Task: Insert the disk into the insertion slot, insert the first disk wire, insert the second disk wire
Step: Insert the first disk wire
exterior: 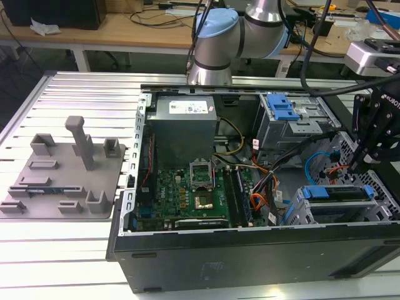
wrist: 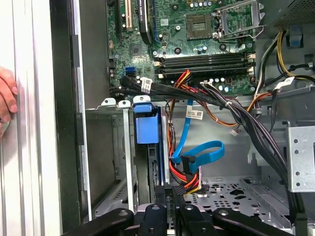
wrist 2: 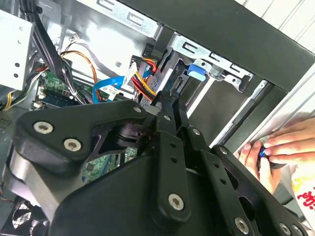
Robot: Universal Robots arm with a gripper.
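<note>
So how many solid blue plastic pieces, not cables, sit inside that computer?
2. A ridged blue plastic latch tops the big grey metal bay; a blue plastic carrier sits in the perforated grey drive cage nearer the camera. More may be hidden.

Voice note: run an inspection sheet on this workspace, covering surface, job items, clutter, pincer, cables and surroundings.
Surface: slotted aluminium table carrying an open computer case.
Job's things: disk in its blue carrier sits inside the insertion slot.
Clutter: grey fixture tray on the table, at the exterior view's left.
Pincer: pincer is low inside the case, beside the disk's end and next to the coloured wire bundle.
Cables: blue flat cable lies looped and loose; black cable bundle crosses the case.
Surroundings: a person's hand rests beside the case; wooden bench behind.
</note>
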